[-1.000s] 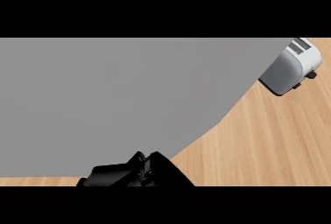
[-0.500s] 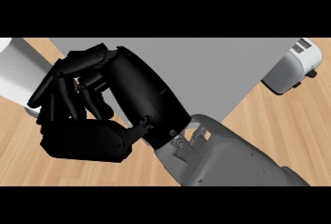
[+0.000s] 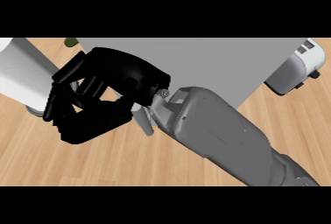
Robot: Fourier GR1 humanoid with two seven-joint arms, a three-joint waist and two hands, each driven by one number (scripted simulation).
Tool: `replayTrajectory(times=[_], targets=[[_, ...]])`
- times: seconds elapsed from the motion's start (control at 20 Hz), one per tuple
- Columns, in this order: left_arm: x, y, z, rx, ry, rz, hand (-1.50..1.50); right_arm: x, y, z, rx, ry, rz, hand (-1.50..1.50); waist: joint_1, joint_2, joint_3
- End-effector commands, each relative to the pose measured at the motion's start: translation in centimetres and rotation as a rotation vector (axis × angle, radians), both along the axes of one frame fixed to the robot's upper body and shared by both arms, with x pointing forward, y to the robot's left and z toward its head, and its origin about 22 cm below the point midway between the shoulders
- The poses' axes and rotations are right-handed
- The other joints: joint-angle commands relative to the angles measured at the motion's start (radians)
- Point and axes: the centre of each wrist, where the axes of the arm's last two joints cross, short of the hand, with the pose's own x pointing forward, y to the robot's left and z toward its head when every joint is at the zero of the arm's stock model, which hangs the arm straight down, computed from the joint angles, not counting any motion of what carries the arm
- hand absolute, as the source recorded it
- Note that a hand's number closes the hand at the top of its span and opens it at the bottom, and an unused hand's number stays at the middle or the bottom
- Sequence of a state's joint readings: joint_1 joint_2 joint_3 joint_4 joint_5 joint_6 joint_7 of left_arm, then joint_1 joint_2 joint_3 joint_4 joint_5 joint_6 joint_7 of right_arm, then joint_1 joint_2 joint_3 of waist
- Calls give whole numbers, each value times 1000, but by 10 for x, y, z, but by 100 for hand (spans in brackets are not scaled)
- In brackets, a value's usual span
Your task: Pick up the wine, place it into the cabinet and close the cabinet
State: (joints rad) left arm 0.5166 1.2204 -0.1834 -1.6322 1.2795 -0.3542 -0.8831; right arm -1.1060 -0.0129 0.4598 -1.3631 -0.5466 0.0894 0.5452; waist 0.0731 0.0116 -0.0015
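Observation:
My right hand fills the left middle of the head view, and its grey forearm comes in from the lower right. Its fingers are slightly bent and apart, with wood showing through the gaps and nothing held in them. Behind the hand a large flat grey cabinet door spans the upper middle. The hand overlaps the door's left part; I cannot tell if they touch. A small dark green piece peeks out at the top left, and I cannot tell if it is the wine. My left hand does not show.
A white cylinder with a grey foot stands at the far left, partly behind the hand. A white and grey toaster sits at the right edge. The wooden counter spreads below.
The right hand rose from the lower edge to the left middle. The grey door, which covered the view's left side, now leaves the white cylinder and bare wood showing there.

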Motion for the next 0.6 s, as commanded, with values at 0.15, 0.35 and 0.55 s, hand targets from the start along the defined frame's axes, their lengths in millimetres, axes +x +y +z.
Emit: replayTrajectory(times=[0.15,0.35,0.55], targets=[[-1,1,3,-45,-43,-22,-150,28,10,-17,-173,139,236,150,-27,-7,1],[-8,12,7,-44,-59,-27,-150,60,2,-23,-126,214,223,150,-14,-8,1],[-7,12,-1,-43,-40,2,-150,78,-4,-29,-67,244,255,150,-30,-4,1]])
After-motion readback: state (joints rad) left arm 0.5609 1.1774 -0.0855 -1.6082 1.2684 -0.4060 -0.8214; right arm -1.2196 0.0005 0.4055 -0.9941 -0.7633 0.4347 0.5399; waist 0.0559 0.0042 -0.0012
